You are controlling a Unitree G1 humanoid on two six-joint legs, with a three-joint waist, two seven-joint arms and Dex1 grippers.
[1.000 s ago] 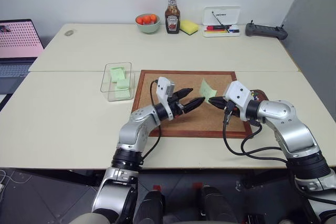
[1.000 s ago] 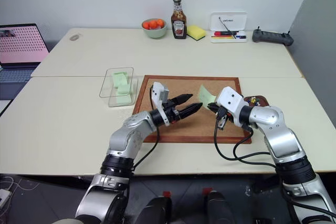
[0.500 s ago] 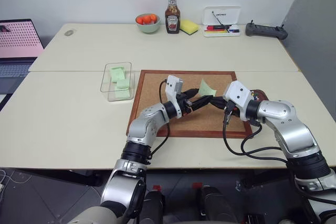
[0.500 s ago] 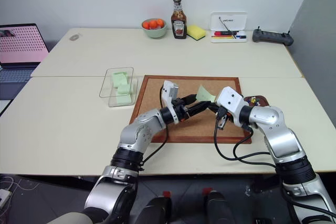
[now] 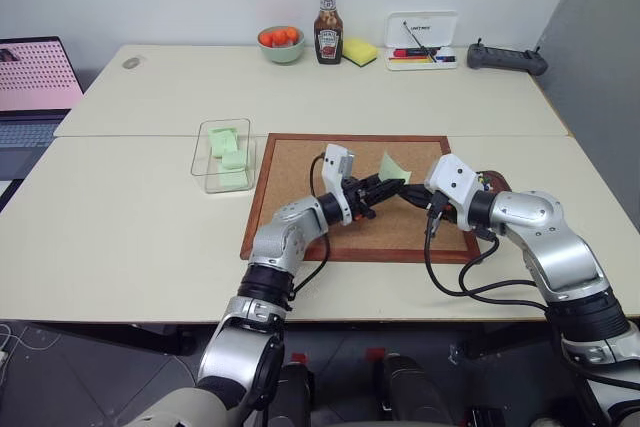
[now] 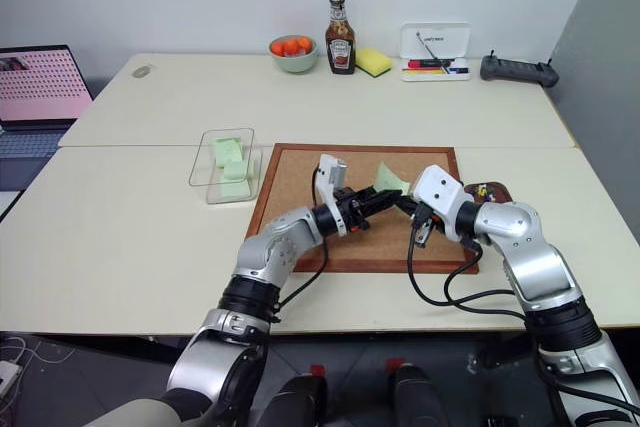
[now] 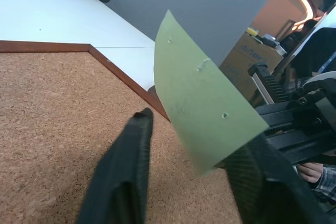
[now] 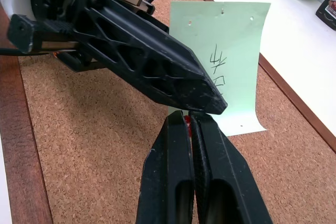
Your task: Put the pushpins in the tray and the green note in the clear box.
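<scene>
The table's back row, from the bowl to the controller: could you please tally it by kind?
Bowl: 1
Bottle: 1
Sponge: 1
White tray: 1
Controller: 1
Total: 5

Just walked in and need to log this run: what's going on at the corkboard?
The robot is working over the corkboard with both arms. Its right tool, shut, holds something small and red at its tips, apparently a pushpin, beside the green note. The left tool has come in from the left and is closing around the note's lower edge. The note stands up off the board. The clear box, left of the board, already holds other green slips.
</scene>
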